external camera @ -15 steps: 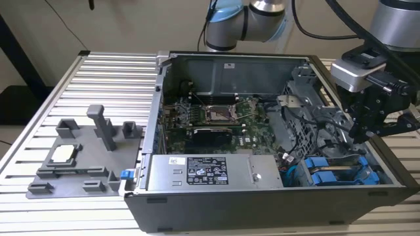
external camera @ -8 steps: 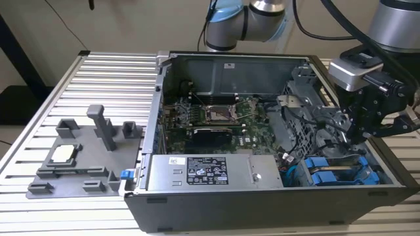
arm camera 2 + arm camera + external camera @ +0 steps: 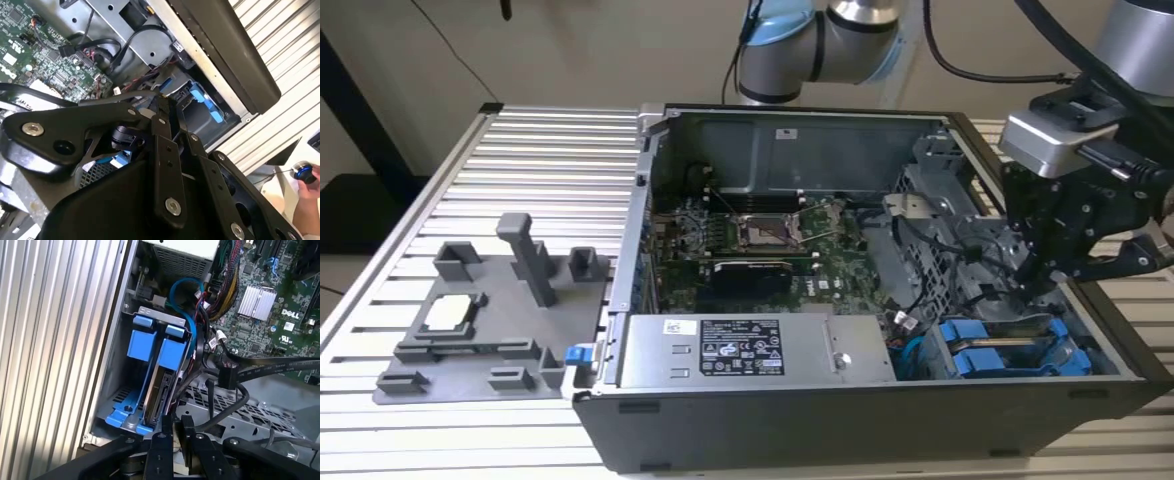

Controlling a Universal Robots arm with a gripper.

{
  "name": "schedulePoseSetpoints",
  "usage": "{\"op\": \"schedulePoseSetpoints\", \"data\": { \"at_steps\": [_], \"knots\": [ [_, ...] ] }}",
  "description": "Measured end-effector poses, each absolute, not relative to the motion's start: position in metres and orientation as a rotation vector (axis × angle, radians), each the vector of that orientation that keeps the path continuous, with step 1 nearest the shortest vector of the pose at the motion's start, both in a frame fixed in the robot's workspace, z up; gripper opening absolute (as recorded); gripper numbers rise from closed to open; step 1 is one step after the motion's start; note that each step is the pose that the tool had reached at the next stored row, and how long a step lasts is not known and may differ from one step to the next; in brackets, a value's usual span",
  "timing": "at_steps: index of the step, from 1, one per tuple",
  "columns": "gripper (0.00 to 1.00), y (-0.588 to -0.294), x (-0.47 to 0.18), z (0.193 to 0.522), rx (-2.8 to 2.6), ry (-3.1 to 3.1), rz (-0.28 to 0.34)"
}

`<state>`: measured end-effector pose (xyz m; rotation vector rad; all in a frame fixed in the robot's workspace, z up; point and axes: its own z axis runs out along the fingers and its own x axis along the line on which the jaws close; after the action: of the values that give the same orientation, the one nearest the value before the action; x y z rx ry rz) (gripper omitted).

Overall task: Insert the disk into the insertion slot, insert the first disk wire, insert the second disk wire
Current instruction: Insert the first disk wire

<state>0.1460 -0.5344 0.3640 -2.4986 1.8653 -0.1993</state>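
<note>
The disk (image 3: 161, 386) stands on edge in its blue carrier (image 3: 172, 351), seated in the insertion slot of the grey drive cage (image 3: 114, 367) at the case's front corner. A second blue carrier (image 3: 140, 341) sits beside it. My gripper (image 3: 176, 421) hovers right over the disk's near end, shut, its fingertips a thin gap apart with most likely something thin between them. In the exterior view the gripper (image 3: 1057, 272) hangs above the blue carriers (image 3: 998, 347). A black flat cable with a loose connector (image 3: 227, 378) hangs beside the cage, and a blue wire (image 3: 184, 290) loops behind it.
The open case (image 3: 854, 420) lies on a slatted metal table (image 3: 534, 160). A grey labelled power-supply box (image 3: 747, 350) and the green motherboard (image 3: 747, 235) fill its middle. A grey fixture (image 3: 480, 320) sits on the exterior view's left. A person's hand (image 3: 306, 202) holds a small device (image 3: 302, 172).
</note>
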Motion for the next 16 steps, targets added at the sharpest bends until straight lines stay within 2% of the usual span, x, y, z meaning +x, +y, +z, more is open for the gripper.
{"op": "schedulePoseSetpoints", "data": {
  "at_steps": [6, 9, 12, 16],
  "knots": [
    [0.19, -0.534, 0.155, 0.364, -2.509, 1.872, -0.175],
    [0.19, -0.534, 0.157, 0.364, -2.529, 1.885, -0.129],
    [0.19, -0.534, 0.157, 0.364, -2.538, 1.891, -0.108],
    [0.19, -0.534, 0.158, 0.364, -2.497, 1.950, -0.104]
  ]
}}
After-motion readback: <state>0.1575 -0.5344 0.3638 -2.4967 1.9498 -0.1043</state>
